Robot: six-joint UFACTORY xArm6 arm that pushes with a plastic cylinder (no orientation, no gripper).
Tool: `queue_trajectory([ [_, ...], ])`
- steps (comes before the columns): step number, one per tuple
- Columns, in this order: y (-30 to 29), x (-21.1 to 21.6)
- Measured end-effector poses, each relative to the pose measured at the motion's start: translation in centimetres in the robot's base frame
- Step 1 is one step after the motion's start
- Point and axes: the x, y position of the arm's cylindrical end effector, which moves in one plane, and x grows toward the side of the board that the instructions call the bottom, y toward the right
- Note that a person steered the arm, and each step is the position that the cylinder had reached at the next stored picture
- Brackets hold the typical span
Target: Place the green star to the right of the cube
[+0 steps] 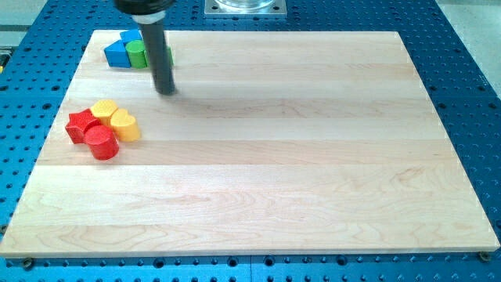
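Up near the wooden board's (258, 164) top-left corner, my tip (166, 92) rested on the bare wood, just below and a little to the view's right of a small huddle of blue and green blocks. There was no hand to speak of: the arm ended in a plain dark rod (159, 55) holding nothing, so no jaw width could be told.

Measured from that rod, the blue triangular block sat to the view's left, close to the board's top edge. A blue cube poked up just behind the triangular block, toward the view's top. A green cylinder (138, 53) stood touching the triangular block's right side, squeezed between that block and the rod. On the rod's far side, to the view's right, only a sliver of green block (168, 56) showed; most of it was hidden by the rod, and its shape could not be made out, so whether it was the star I cannot say.

Well below and to the view's left of the rod lay a second tight cluster. A yellow block (104, 110) sat at its top, a yellow heart (124, 125) on its right, a red star (80, 125) on its left, and a red cylinder (102, 143) at its bottom, all four touching their neighbours.
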Motion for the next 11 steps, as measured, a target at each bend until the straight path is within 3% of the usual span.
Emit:
queue_trajectory([
  [1, -1.0, -0.2],
  [3, -0.2, -4.9],
  [5, 1.5, -5.4],
  [7, 2.8, -9.8],
  [9, 3.8, -10.5],
  [11, 0.2, -11.9],
])
